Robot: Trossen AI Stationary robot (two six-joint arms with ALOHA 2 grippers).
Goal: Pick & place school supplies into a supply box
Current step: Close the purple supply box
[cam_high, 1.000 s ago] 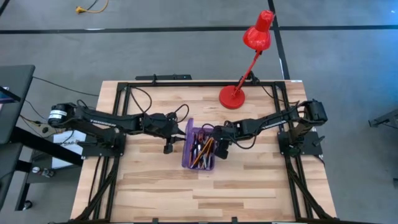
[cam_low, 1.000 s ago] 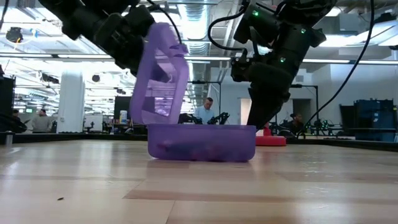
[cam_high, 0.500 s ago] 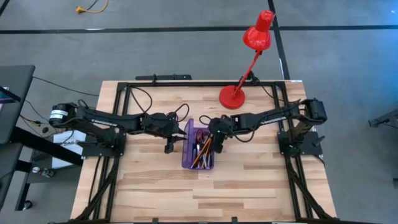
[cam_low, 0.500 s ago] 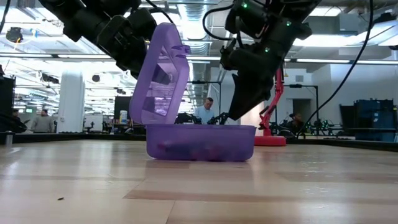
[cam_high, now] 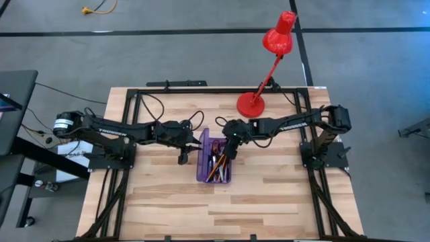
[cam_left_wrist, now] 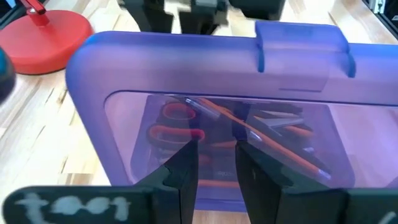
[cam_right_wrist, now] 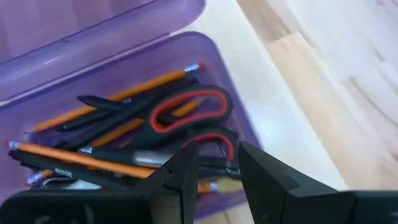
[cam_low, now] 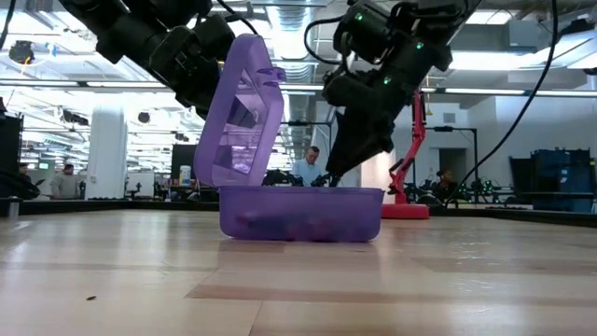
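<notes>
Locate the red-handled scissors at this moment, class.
The red-handled scissors lie inside the translucent purple plastic box, at its end nearer the red desk lamp, on orange pencils, just ahead of the right gripper.

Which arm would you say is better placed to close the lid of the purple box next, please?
Probably the left: its end effector sits beside the upright lid of the supply box, while the right end effector hangs over the scissors.

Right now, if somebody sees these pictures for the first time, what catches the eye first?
The purple supply box at the table's middle, lid raised, with orange pencils, black pens and red-handled scissors inside. The right gripper hangs over the box's far end; a red desk lamp stands behind.
</notes>
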